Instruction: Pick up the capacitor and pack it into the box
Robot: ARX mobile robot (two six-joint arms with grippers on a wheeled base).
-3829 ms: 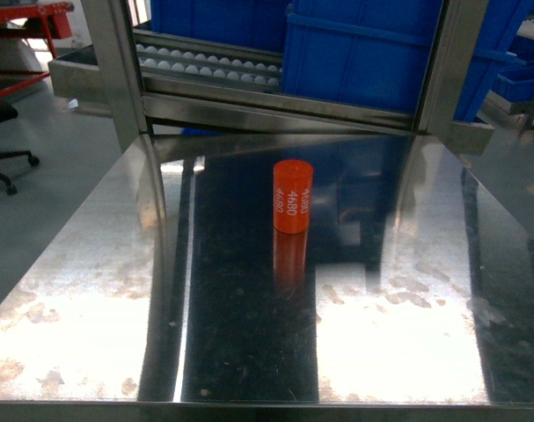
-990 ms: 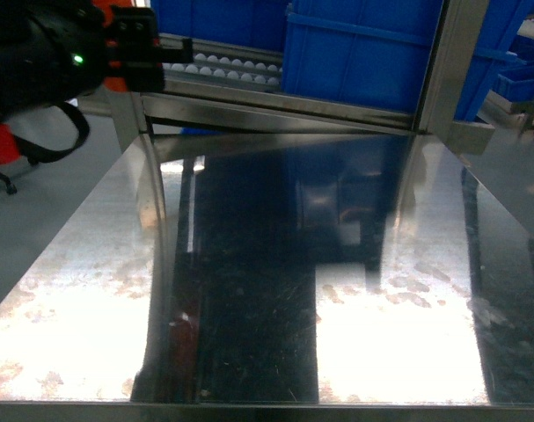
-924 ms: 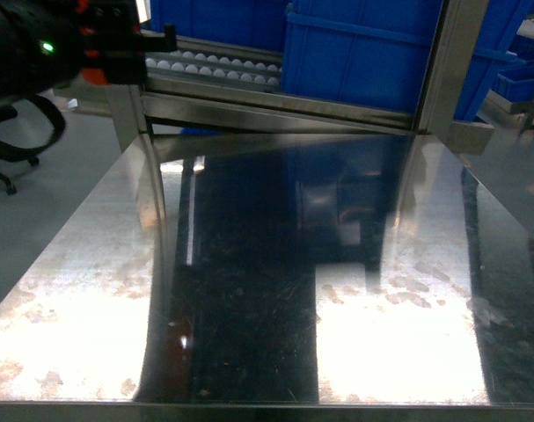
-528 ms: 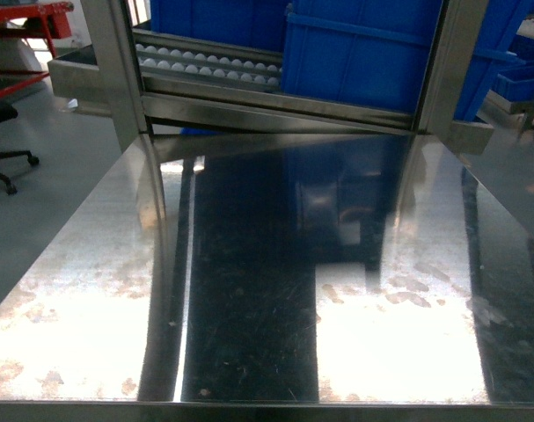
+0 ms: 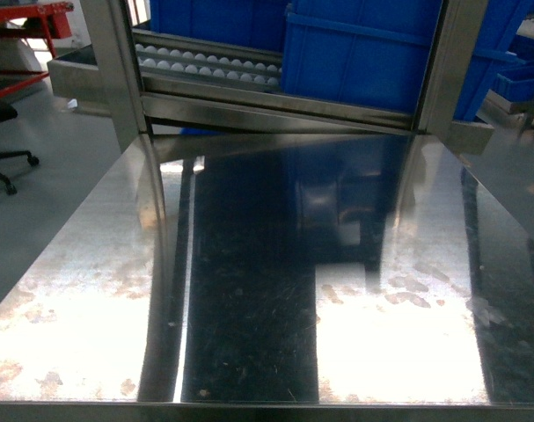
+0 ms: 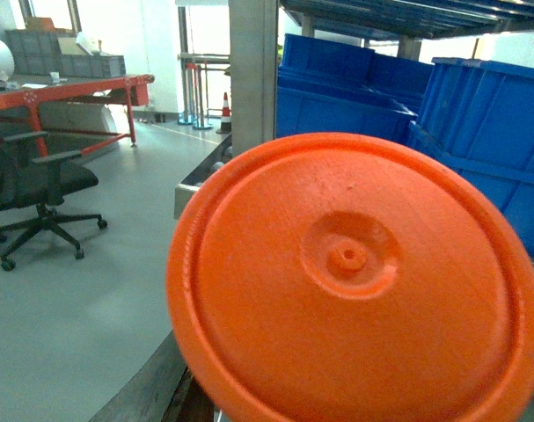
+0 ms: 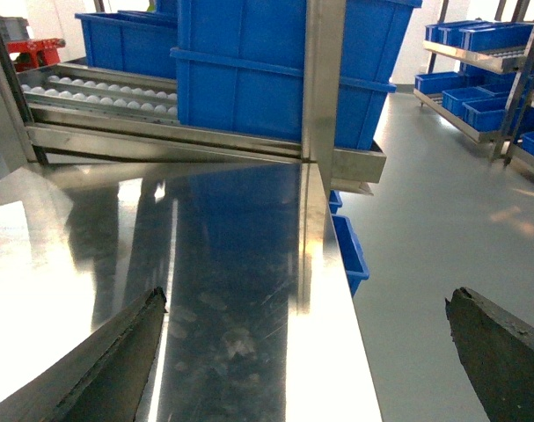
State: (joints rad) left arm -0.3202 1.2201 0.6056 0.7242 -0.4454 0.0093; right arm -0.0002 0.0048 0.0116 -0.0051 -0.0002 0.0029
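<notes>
Head: shiny steel worktop (image 5: 249, 308), blue plastic bins (image 5: 363, 48) on the roller rack behind; no arms visible.
Left wrist: orange-red cylindrical capacitor (image 6: 354, 281) end-on, fills the lens, hides the fingers; held in the gripper.
Right wrist: dark fingers (image 7: 99, 360) spread wide over the worktop's right edge, holding nothing, tips in view.

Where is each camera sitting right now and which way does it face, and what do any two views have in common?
Head: on the robot, slanting down over the steel table toward the blue bins; no arm in view.
Left wrist: on the left arm, facing the capacitor, whose orange end fills the frame; no fingers visible.
Right wrist: on the right arm, looking along the table's right edge; the right gripper shows two spread fingertips.
Shared: head and right wrist both show the table, roller rack and bins.
</notes>
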